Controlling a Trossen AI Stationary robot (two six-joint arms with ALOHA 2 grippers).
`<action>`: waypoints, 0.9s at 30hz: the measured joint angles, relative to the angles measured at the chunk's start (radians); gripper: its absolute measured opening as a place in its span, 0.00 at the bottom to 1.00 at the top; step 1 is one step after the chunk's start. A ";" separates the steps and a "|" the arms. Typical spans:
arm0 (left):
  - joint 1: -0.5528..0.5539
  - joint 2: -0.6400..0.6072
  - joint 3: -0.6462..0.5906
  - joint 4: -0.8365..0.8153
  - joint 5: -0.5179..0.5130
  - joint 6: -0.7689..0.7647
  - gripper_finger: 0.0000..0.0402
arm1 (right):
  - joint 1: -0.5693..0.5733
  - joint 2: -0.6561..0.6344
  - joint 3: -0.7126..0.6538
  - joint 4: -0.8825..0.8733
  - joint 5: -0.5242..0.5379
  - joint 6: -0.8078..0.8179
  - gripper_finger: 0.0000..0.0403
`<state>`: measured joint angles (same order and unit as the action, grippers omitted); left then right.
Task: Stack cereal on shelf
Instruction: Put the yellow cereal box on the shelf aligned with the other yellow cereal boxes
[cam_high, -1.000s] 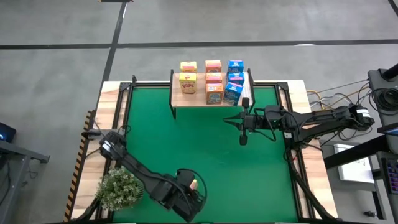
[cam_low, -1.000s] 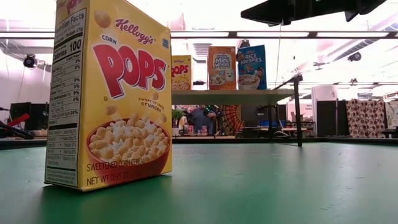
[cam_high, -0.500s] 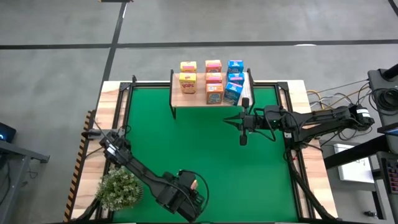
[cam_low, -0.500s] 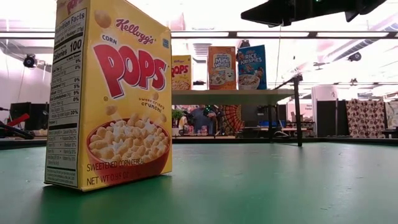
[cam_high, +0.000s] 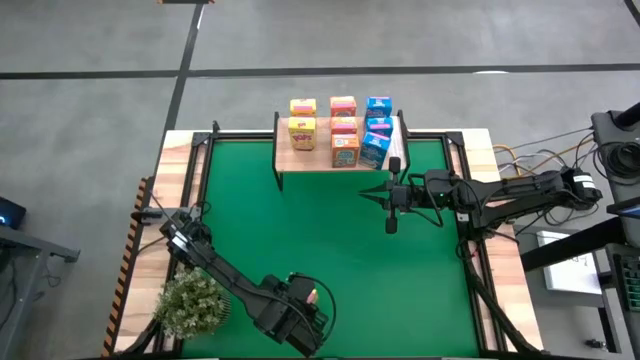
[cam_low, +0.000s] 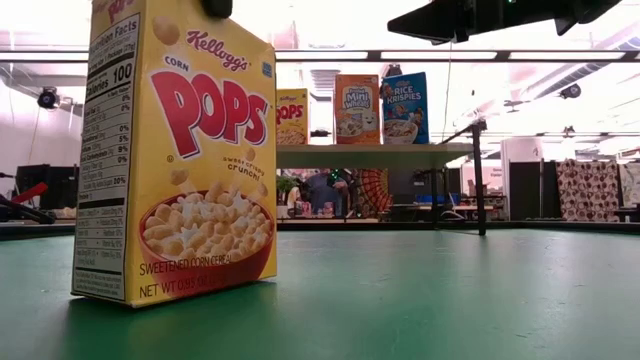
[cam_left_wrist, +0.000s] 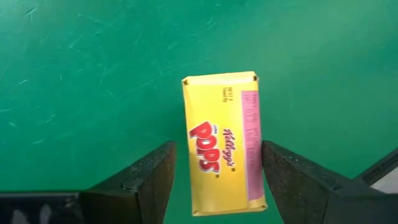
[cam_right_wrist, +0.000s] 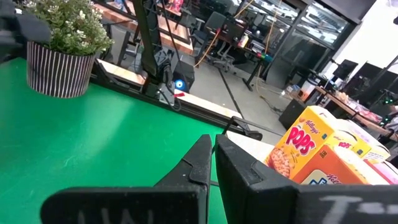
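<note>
Yellow cereal box (cam_left_wrist: 224, 143) is standing upright on the green mat (cam_high: 340, 230), well apart from the shelf (cam_high: 335, 158); left gripper (cam_left_wrist: 214, 171) is hovering above, fingers spread; closing off-centre could be tipping it; right gripper (cam_right_wrist: 214, 152), pressed together, is waiting beside the shelf.

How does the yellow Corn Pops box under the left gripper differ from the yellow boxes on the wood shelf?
The yellow Corn Pops cardboard box on the mat stands alone on the green mat; the two yellow cardboard boxes on the shelf sit on the light-wood shelf, at its left end. The left gripper brackets the mat box with open fingers; no gripper is around the shelf boxes. Both are upright and yellow.
</note>
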<state>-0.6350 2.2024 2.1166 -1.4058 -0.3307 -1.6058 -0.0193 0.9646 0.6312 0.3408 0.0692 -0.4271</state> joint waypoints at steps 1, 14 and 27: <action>0.000 0.000 0.000 0.001 -0.001 0.000 0.54 | 0.000 0.000 0.000 0.000 0.000 0.000 0.03; 0.000 0.000 0.000 0.007 -0.001 0.000 0.43 | 0.000 0.000 0.000 -0.001 0.000 0.000 0.03; 0.000 0.000 -0.001 0.009 -0.001 -0.004 0.54 | 0.000 0.000 0.000 -0.013 0.000 0.000 0.03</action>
<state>-0.6353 2.2028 2.1159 -1.3968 -0.3313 -1.6096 -0.0193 0.9649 0.6312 0.3283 0.0692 -0.4267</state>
